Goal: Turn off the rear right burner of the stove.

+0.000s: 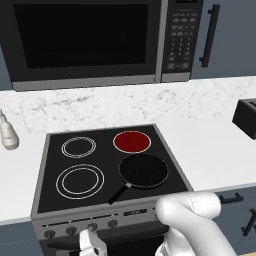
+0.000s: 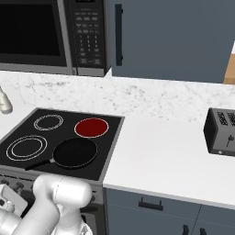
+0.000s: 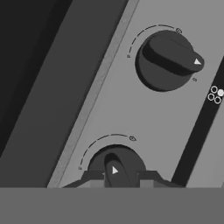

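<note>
Red still glows on the rear right burner (image 1: 131,141); jaws pinch a knob (image 3: 114,168) on the stove (image 1: 40,190); next, rotate it off.

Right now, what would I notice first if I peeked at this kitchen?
The glowing red rear right burner jumps out on the black stove, right behind a black frying pan. Down on the front panel, the gripper is shut on a small dark knob.
</note>
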